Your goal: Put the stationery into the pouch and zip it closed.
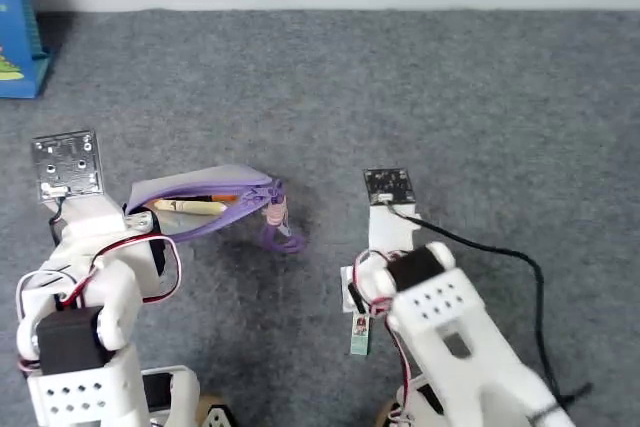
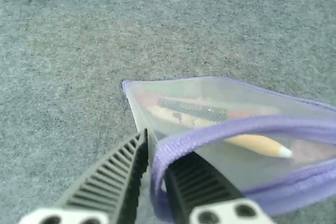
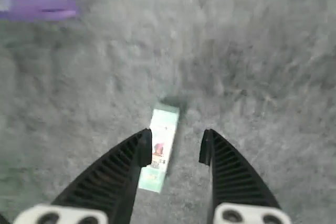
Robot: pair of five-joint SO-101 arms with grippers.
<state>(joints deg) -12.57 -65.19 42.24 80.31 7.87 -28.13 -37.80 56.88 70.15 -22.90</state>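
Observation:
The purple see-through pouch (image 1: 205,203) lies left of the table's centre with its zip open. A yellow pencil (image 2: 247,142) and a dark pen (image 2: 191,109) are inside it. My left gripper (image 2: 153,157) is at the pouch's left end, shut on the purple zip edge (image 2: 210,132). A small pale green and white eraser (image 3: 159,157) lies on the grey mat by the right arm. My right gripper (image 3: 176,145) hangs open just above the eraser, which lies against one finger (image 3: 137,153) and partly in the gap.
A blue box (image 1: 15,37) stands at the back left corner. The pouch's zip pull with a pink tag (image 1: 276,209) and purple strap (image 1: 283,239) point toward the right arm. A black cable (image 1: 500,252) runs off to the right. Grey carpet (image 1: 450,97) covers the table.

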